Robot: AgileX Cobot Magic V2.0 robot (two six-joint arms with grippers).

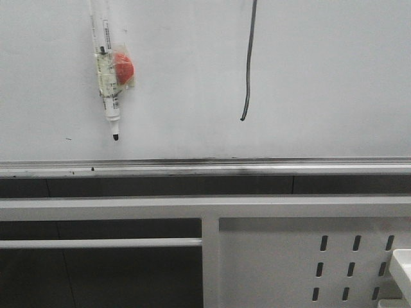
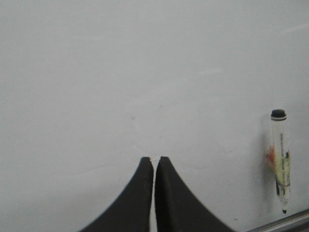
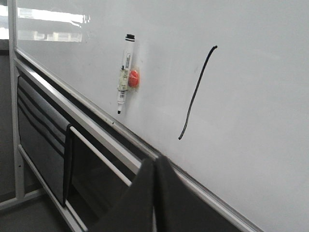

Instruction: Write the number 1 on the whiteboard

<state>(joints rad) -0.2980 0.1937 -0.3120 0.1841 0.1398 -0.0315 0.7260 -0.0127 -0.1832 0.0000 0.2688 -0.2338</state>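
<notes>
- The number 1 [image 1: 248,61] is a thin dark stroke on the whiteboard [image 1: 321,77], right of the marker pen [image 1: 108,77].
- Left gripper [image 2: 154,160] fingers pressed together, holding nothing.
- Right gripper [image 3: 155,160] fingers likewise together, holding nothing.

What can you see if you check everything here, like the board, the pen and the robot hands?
Surface: whiteboard pale, mostly bare, silver rail along its bottom edge.
Job's things: number 1 drawn as a thin dark, nearly vertical line.
Clutter: marker pen stuck to the board by a red magnet, tip down, left of the line.
Grippers: left gripper shut, holding nothing; right gripper shut, holding nothing.
Cables: nothing seen.
Surroundings: white perforated frame below the board.
</notes>
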